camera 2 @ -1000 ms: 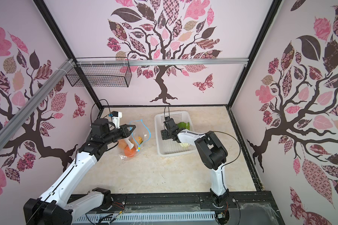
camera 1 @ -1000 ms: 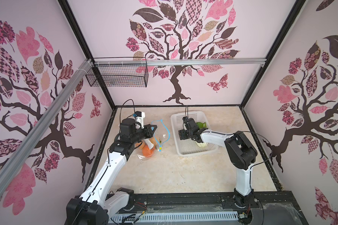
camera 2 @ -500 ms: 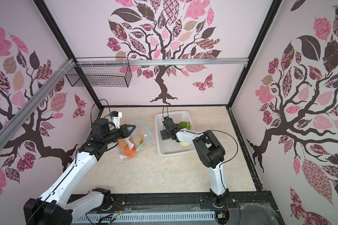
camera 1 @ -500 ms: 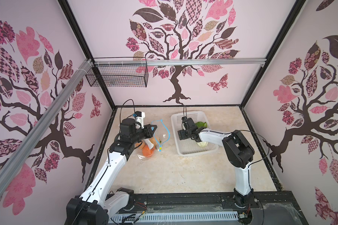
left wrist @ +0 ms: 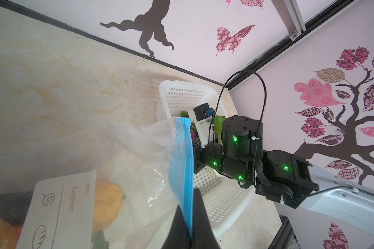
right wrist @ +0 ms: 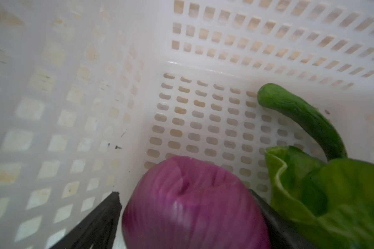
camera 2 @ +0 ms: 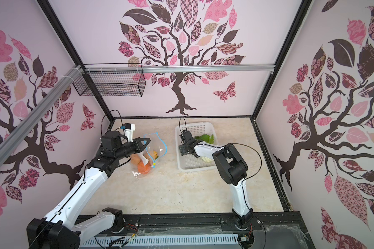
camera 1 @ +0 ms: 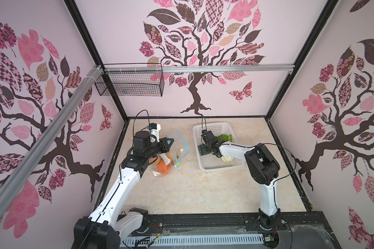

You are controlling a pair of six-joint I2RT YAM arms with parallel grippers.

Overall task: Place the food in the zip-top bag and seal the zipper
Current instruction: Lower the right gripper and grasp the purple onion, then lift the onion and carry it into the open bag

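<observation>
Marbled tabletop — left jaws pinch blue zipper, right jaws gape around ribbed purple onion.

Flat beige stone-look surface with black edges, big clear crinkly plastic bag with a blue strip sitting on its left side, white plastic basket full of little holes on its right side, the two apart.

The left arm and the right arm are clad in white shells joined by black joint housings. A thin black cable is looped at the right wrist, where green lights are lit.
</observation>
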